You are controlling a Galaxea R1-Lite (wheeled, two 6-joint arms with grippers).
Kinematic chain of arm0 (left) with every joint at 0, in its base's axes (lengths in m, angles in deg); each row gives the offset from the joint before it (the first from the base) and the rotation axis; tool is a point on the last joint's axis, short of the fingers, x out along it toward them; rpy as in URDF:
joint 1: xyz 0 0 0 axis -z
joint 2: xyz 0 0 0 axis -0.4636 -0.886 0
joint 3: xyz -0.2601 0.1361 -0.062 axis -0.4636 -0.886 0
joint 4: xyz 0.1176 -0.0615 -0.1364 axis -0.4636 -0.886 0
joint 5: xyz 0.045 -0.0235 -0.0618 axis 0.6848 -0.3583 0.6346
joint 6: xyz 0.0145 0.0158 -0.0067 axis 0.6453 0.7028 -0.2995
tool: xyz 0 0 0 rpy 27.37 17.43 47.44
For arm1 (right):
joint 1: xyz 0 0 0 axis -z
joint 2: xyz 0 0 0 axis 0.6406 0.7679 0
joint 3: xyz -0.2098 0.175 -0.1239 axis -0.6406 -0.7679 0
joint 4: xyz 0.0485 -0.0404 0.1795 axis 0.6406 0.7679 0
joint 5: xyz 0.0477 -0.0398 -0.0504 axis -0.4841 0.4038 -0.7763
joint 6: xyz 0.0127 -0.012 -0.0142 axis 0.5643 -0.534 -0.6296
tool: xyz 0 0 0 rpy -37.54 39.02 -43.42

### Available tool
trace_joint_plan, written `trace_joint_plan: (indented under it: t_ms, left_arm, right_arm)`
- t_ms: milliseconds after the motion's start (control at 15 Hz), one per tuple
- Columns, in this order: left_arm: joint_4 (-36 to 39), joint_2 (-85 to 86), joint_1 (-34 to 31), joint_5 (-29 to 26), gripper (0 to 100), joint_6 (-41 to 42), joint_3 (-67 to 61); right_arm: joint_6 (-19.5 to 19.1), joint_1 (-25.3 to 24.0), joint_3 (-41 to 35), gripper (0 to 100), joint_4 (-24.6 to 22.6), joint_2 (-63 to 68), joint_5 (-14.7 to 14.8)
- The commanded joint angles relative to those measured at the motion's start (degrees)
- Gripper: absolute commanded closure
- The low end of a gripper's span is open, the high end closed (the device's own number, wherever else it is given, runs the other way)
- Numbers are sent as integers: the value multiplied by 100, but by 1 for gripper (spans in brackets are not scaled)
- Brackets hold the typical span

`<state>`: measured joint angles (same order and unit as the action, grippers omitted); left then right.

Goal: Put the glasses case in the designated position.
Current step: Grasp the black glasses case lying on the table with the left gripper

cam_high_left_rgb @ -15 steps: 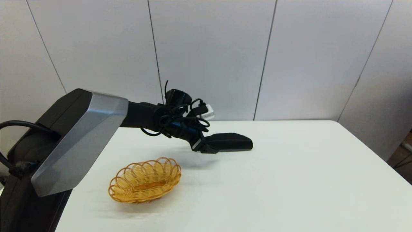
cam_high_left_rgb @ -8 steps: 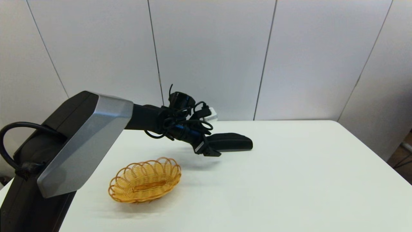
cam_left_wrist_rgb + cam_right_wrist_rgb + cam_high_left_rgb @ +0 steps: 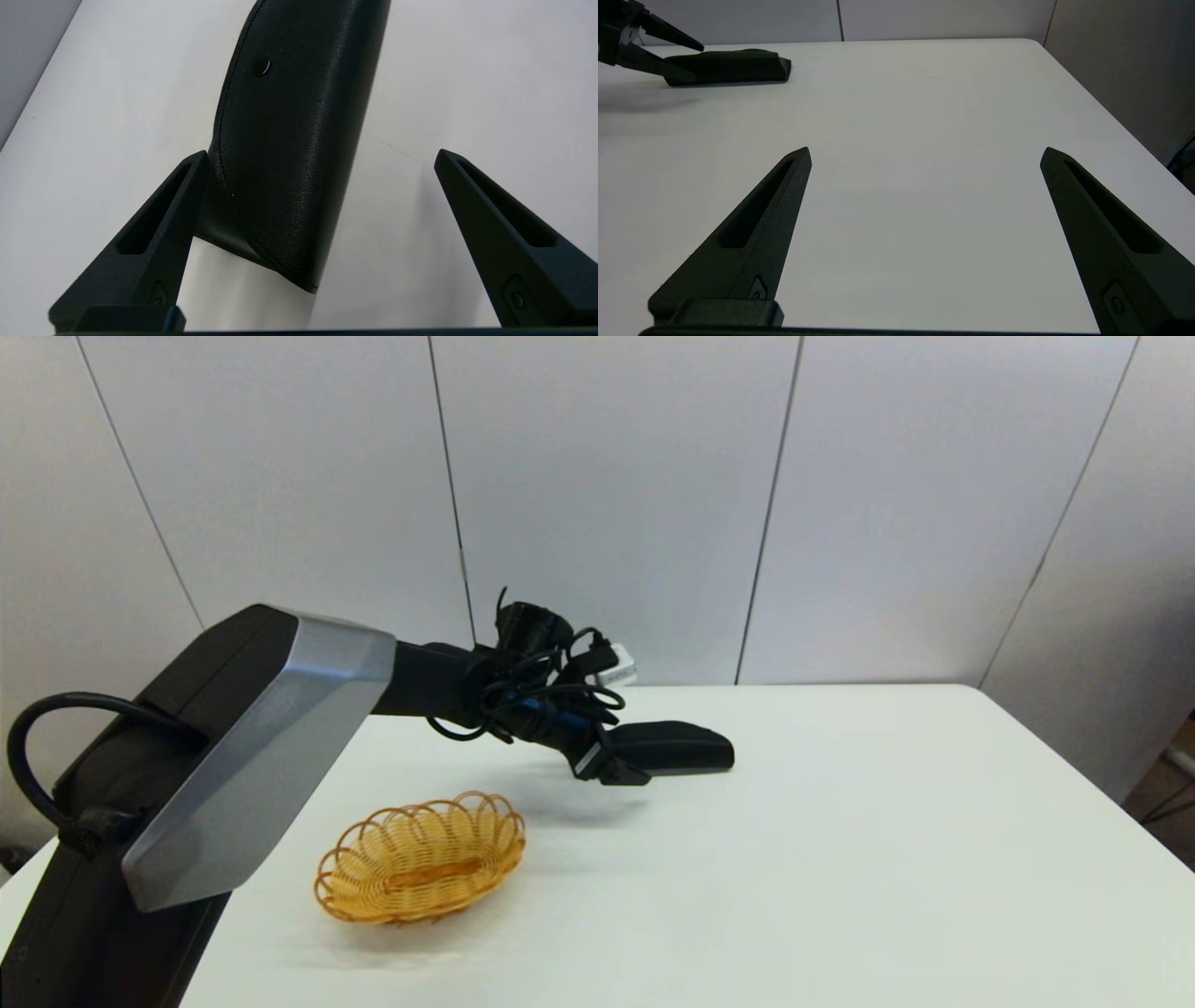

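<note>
Matte black, pebbled and stiff-looking, the glasses case lies near the table's far edge. Our left gripper, jaws wide, straddles its near end; we'd pinch across its narrow width. Right gripper idles open.

Even, bright, diffuse light from overhead, no glare. Soft grey shadow on the white counter under the left arm and beside the basket. Head view slightly soft; matte black glasses case shows crisp grain close up.
</note>
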<state>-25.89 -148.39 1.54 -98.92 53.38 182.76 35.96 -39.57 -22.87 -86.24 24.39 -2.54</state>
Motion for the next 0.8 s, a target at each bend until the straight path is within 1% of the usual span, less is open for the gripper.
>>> trace_joint_plan:
  t_ms: [67,800]
  left_arm:
    - [331,-100,-16,-27,0,-115,115]
    - [410,-241,-33,-10,0,-150,106]
  right_arm:
    - [2,0,0,0,-1,0,2]
    - [2,0,0,0,-1,0,2]
